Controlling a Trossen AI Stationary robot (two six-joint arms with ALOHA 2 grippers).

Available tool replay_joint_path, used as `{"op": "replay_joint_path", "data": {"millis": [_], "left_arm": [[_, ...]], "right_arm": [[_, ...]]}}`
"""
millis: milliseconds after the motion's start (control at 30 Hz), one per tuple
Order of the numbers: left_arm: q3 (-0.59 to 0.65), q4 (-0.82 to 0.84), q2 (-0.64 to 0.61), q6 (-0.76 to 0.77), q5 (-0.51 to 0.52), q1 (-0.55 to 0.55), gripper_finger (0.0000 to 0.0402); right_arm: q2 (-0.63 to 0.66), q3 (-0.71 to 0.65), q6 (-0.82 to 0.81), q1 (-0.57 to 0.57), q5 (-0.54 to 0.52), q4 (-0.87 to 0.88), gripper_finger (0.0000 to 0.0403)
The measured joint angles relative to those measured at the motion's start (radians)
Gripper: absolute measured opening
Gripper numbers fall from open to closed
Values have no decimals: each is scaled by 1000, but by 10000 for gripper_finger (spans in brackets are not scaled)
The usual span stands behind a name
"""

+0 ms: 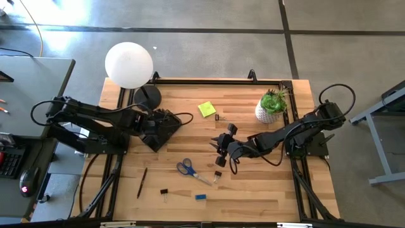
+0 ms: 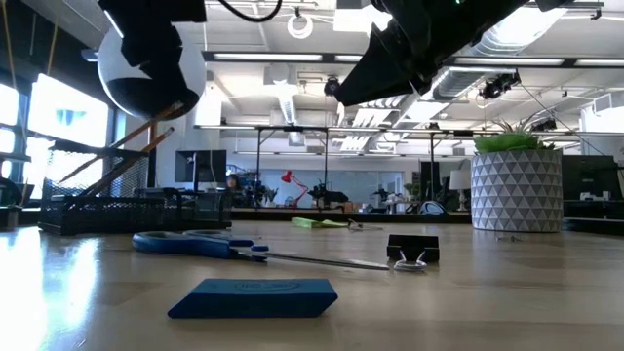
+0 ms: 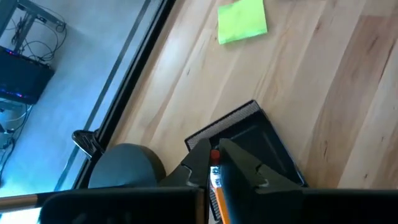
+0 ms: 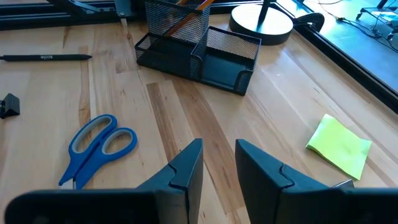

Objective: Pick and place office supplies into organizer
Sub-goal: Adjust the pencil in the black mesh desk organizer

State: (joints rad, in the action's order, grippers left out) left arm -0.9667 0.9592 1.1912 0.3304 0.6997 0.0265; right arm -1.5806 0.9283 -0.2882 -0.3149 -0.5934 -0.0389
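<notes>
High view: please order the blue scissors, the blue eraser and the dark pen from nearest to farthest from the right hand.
Measured from the right hand, open above the table's middle:
1. Blue scissors, just toward the front edge and the left arm's side.
2. Blue eraser, farther on, near the front edge.
3. Dark pen, farthest, well over on the left arm's side.

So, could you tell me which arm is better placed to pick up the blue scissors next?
The right. Its right gripper hangs open near mid-table, close to the scissors. The left gripper is over the organizer, shut and empty.
</notes>
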Motion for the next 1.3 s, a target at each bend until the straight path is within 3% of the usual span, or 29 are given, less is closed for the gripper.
{"op": "replay_joint_path", "data": {"millis": [400, 633, 867, 1300], "left_arm": [[-20, 25, -121, 55, -37, 9, 7], [-16, 39, -215, 123, 43, 101, 13], [77, 37, -279, 203, 103, 139, 14], [258, -47, -443, 245, 104, 139, 14]], "right_arm": [[0, 0, -48, -1, 0, 58, 87], [0, 0, -48, -11, -8, 58, 87], [0, 0, -48, -13, -8, 53, 87], [0, 0, -51, -13, -8, 12, 87]]}}
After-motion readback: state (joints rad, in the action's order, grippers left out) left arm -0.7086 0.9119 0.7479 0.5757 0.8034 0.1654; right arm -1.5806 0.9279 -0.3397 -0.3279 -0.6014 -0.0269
